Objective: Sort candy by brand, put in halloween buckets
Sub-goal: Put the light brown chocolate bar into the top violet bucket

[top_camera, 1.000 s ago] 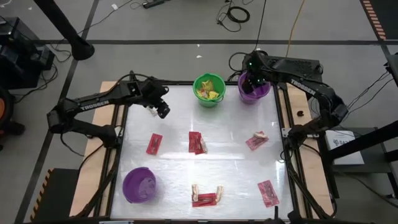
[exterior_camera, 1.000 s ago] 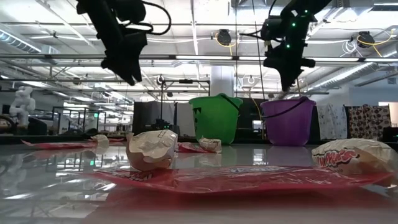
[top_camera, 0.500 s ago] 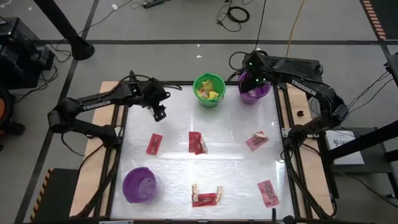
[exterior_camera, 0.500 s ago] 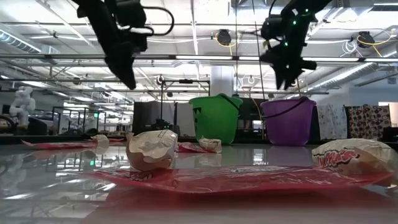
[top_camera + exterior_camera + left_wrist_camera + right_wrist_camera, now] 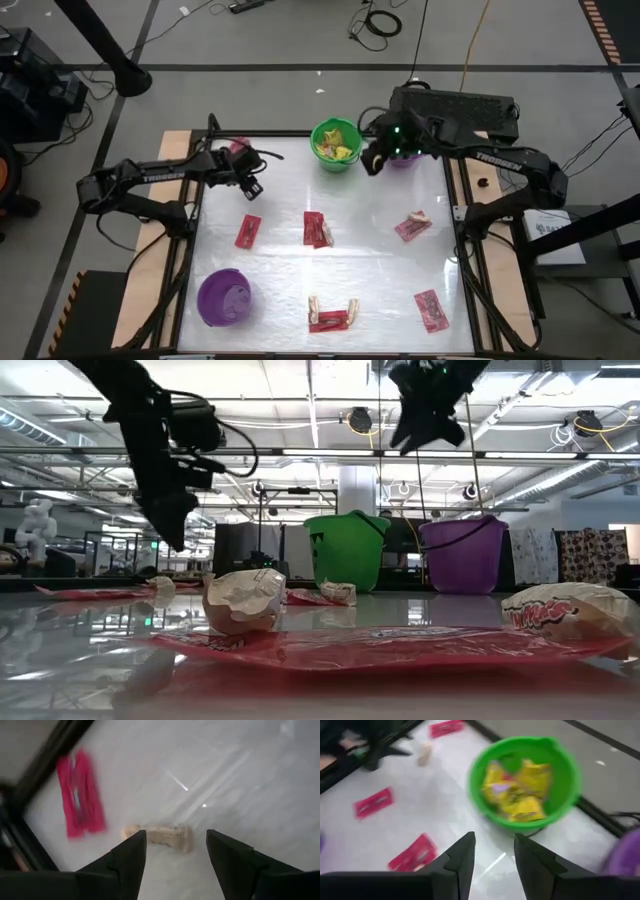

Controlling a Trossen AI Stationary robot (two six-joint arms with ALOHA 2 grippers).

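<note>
Where lettering shows, arm links read TROSSEN; candy print unreadable | left gripper (image 5: 252,186) upper left, spread, empty | right gripper (image 5: 370,163) upper centre, parted, empty | yellow packets (image 5: 336,143) in green bucket (image 5: 322,161) | red packets (image 5: 318,229) mid-frame

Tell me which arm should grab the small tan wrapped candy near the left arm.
Left. Its open tool hangs over the small tan wrapped candy, fingers either side. The right tool is away beside the bright green plastic bucket.
</note>
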